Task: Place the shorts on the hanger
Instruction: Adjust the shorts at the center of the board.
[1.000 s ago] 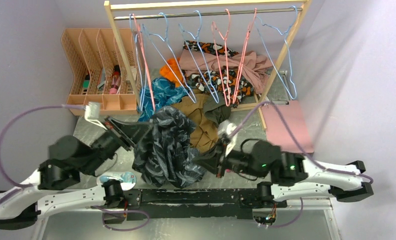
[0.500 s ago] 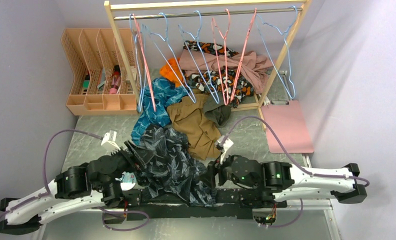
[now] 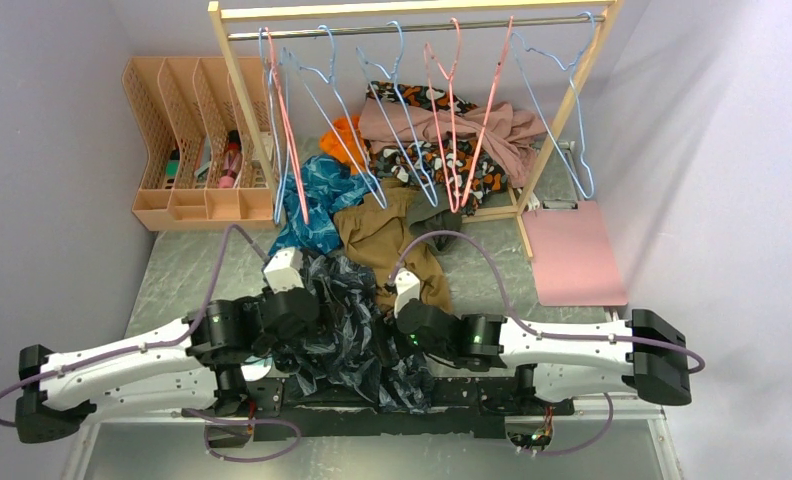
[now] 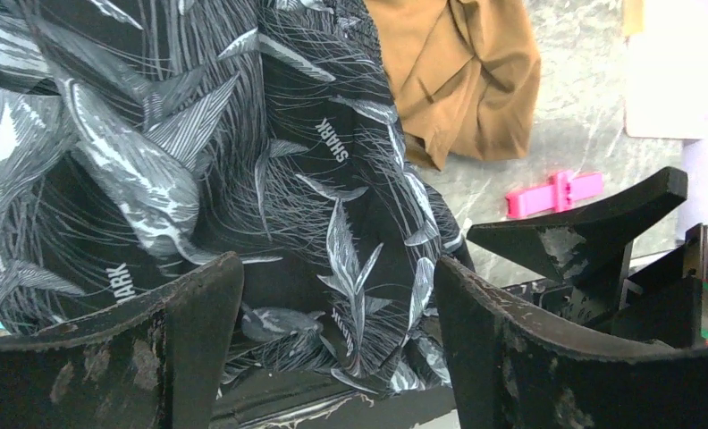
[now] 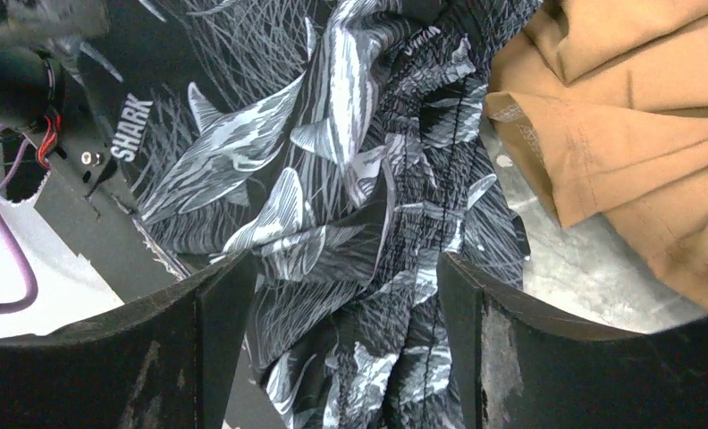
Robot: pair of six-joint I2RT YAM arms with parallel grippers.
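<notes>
Shorts [image 3: 347,335] lie crumpled at the near edge of the table [image 3: 172,275], and we see them between the two arms. On the left, the left gripper [image 4: 332,277] hangs just above the dark shark print, jaws spread wide and grasping nothing. To the right, the right gripper [image 5: 346,268] is likewise released over the folds, beside the brown garment [image 5: 619,134]. Farther right, a light-blue hanger [image 3: 555,125] hangs on the rail [image 3: 392,25], well apart from the shorts.
</notes>
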